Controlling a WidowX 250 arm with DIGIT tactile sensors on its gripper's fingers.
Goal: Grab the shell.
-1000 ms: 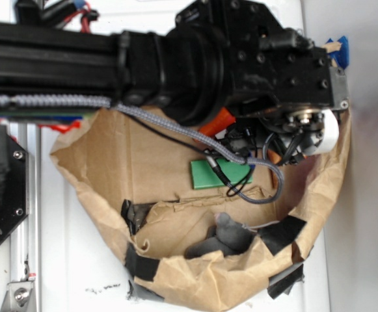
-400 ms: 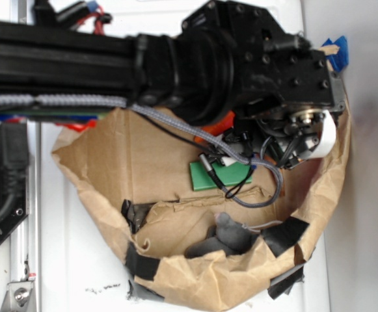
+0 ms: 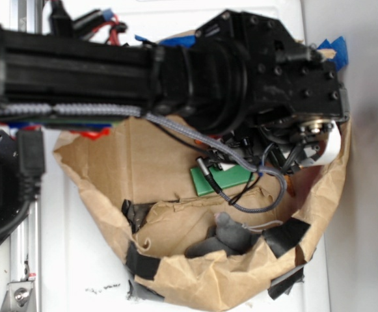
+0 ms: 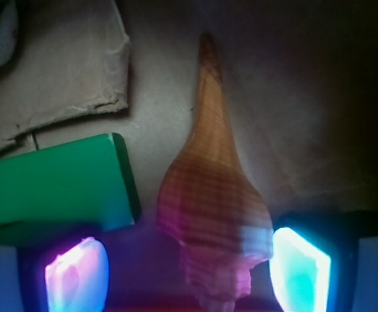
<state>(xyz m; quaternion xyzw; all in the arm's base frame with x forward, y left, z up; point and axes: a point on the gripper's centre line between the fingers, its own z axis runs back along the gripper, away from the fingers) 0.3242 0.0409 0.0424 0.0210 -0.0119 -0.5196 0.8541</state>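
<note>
shell, a slender tan-orange spiral conch shell (image 4: 215, 214) with a ridged, knobbly wide end and a long thin point, lies between the two fingers of the black robot gripper (image 4: 189, 273) in the wrist view. the jaws stand wide open and hold nothing. the left glowing fingertip pad (image 4: 75, 273), lit pink and violet, sits well clear of the shell; the right pad (image 4: 299, 270), lit cyan, is just beside the shell's wide end, close to touching it. the wide end lies nearest the camera, between the pads, and the thin point runs straight away from the jaws.

just ahead of the left pad, a flat green rectangular block (image 4: 52, 188) lies beside the shell, its corner close to that finger. beyond it is a flap of crumpled brown paper (image 4: 65, 71). everything rests on a brown paper floor.

in the exterior view the black arm hides most of the shell and the fingers. much of the green block, a sliver of the shell, a grey lump (image 3: 231, 234) and the floor and wall of the brown paper bag patched with black tape (image 3: 110, 162) show around it.

risks, as a judgement: the shell sits off centre, nearer the right pad, so closing may push it sideways or spin it before both pads bite. the knobbly, tapering form could squirt out of a pinch. the left finger may catch the green block and stall, or drag it in.
</note>
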